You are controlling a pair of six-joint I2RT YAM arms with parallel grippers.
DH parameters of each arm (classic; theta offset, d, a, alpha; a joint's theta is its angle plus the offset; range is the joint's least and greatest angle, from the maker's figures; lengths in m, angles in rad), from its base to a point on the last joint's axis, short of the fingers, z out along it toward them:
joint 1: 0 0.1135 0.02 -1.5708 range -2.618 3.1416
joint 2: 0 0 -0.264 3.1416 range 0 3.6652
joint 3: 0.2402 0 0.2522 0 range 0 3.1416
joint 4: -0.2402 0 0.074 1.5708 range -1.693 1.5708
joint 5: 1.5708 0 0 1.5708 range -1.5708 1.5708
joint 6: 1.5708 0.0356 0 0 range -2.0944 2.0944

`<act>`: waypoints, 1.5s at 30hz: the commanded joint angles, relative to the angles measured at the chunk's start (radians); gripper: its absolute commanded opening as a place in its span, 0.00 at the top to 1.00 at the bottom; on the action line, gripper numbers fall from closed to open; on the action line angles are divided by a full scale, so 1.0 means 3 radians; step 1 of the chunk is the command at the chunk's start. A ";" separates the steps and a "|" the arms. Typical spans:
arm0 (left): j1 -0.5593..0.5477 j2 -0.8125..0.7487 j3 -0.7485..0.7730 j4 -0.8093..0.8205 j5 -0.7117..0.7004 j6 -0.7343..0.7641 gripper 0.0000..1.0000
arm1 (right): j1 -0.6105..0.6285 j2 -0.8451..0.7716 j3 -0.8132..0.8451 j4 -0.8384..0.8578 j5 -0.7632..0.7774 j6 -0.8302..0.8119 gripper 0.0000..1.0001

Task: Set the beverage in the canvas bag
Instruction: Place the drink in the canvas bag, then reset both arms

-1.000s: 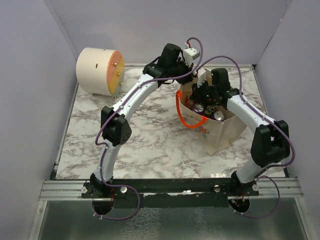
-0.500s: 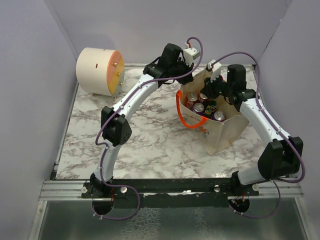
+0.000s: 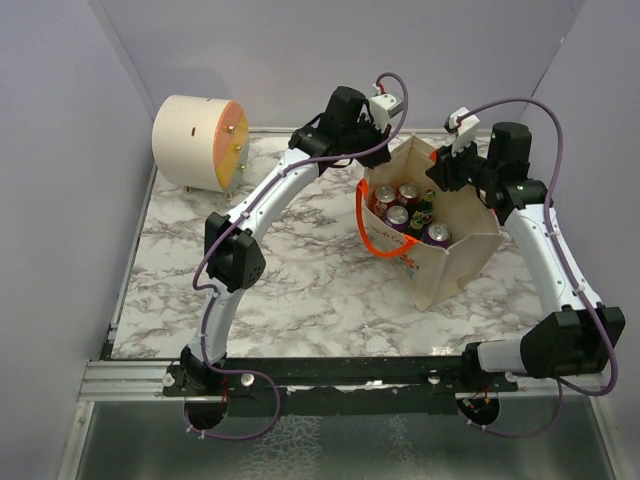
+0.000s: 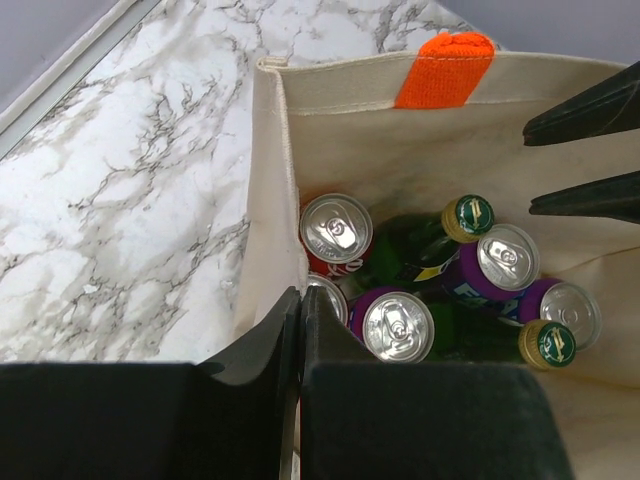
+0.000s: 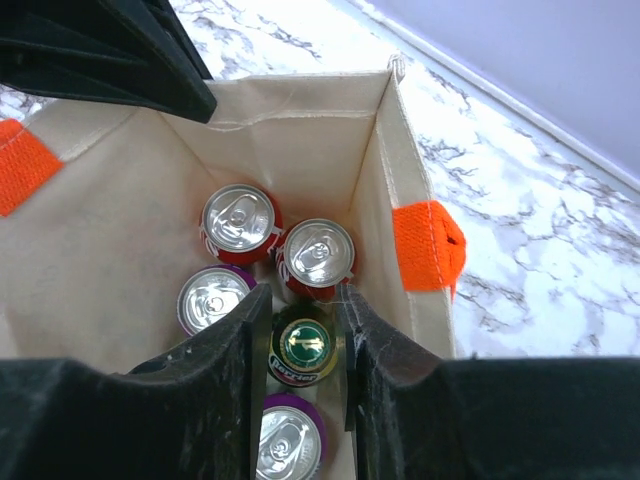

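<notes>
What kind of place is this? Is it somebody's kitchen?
Probably a robot test booth, not a kitchen. Two robot arms are bolted to a metal rail, and plain walls box in the marble-look table with its bag of drinks.

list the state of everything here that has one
canvas bag, upright, mouth open
left tool, shut on the bag's rim
right tool, open, empty, above the bag
cans, upright in the bag
green bottles, capped, in the bag
cream drum, on its side
</notes>
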 commanded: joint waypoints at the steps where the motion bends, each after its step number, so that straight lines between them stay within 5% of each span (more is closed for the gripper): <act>1: -0.0100 0.0057 0.0299 0.0449 0.0149 -0.0123 1.00 | -0.0032 -0.0181 0.0120 -0.0094 0.0076 0.0024 0.67; 15: -0.0200 -0.0079 0.0248 0.0396 -0.0537 0.0042 1.00 | -0.0222 -0.0567 -0.0050 -0.0133 -0.0018 0.0260 0.50; 23: -0.0202 -0.0246 0.0171 0.0286 -0.0714 0.0363 0.65 | -0.0374 -0.0700 -0.0043 -0.0105 0.0298 0.0518 0.24; 32: -0.0202 -0.0468 0.0119 0.0174 -0.0854 0.0641 0.35 | -0.0411 -0.0789 -0.0028 -0.0179 0.0659 0.0570 0.06; 34: -0.0202 -0.0512 0.0079 0.0134 -0.0963 0.0697 0.22 | -0.0411 -0.0796 -0.0021 -0.0167 0.0764 0.0569 0.01; 38: -0.0202 -0.0629 0.0011 0.0126 -0.1234 0.0775 0.06 | -0.0411 -0.0740 0.0048 -0.0228 0.0837 0.0594 0.00; 45: -0.0200 -0.0873 -0.0269 0.0209 -0.1809 0.0948 0.01 | -0.0411 -0.0447 0.0327 -0.0388 0.1019 0.0563 0.00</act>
